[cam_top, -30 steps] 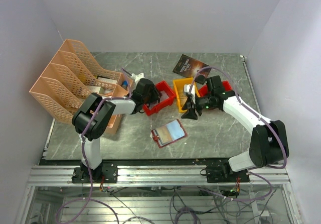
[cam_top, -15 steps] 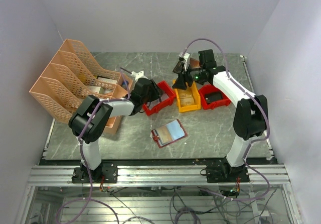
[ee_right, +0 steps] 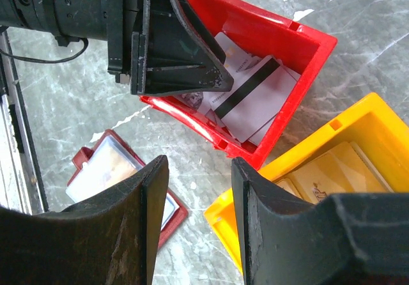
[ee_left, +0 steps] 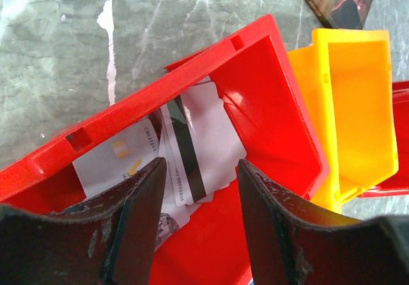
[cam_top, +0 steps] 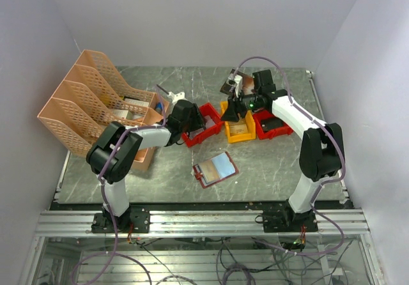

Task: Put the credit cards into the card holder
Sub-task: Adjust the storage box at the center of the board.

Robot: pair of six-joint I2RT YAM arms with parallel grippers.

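Here, the credit cards (ee_left: 198,138) are found in a loose, overlapping pile inside a red bin (ee_left: 268,106), which stands around the middle of the counter (cam_top: 166,170), somewhat toward its far edge. The left hand (ee_left: 199,167) is held directly above that pile. Its fingers are spread partway and nothing is gripped between them, and a white card with a dark stripe is seen through the gap. The right hand (ee_right: 195,176) is poised just beside the red bin, over the edge of the neighbouring yellow bin (ee_left: 358,106). Its fingers are likewise partway apart and empty, and the cards lie near it, untouched. The card holder (cam_top: 215,169) is laid open on the counter with its pale pockets facing up. It lies nearer the near edge, well apart from both hands and from the cards.
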